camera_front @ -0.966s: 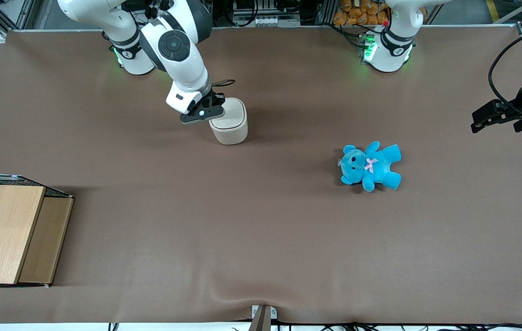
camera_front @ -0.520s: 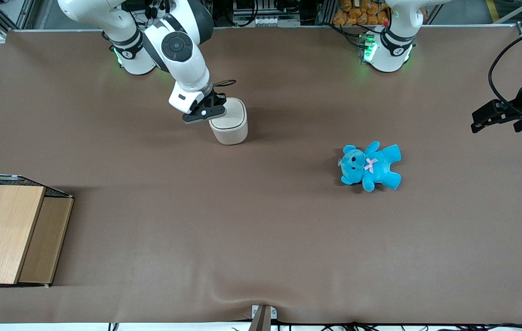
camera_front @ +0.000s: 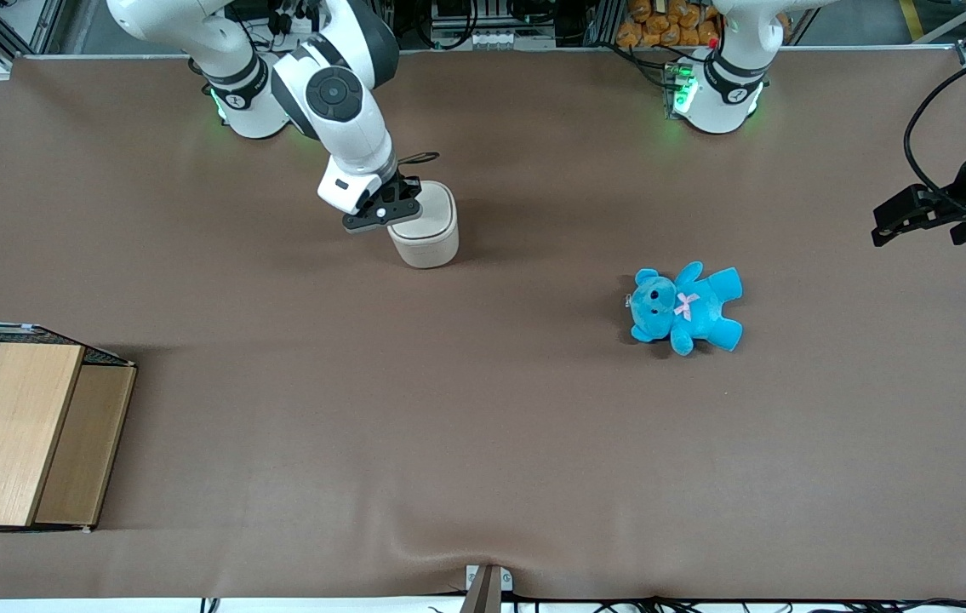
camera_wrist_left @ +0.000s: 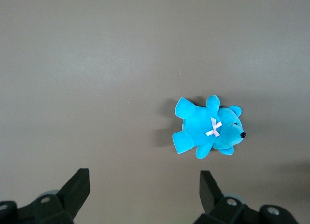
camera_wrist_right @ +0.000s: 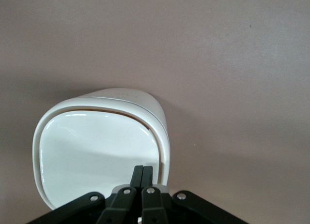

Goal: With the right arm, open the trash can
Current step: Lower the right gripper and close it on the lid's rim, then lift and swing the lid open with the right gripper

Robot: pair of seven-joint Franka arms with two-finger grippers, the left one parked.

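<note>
Trash can, cream-white rounded-square plastic [camera_front: 426, 226], lid down on brown bench [camera_front: 483, 409]; black two-finger tool [camera_front: 381, 210], fingers pressed together empty, at its 9 o'clock rim, probably to pry.

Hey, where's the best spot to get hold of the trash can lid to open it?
Probably the lid's edge under the gripper, coming from above. The trash can stands upright with its lid flat and closed, a thin seam circling it. The fingers are pressed together there, which suits pushing or prying rather than pinching.
</note>
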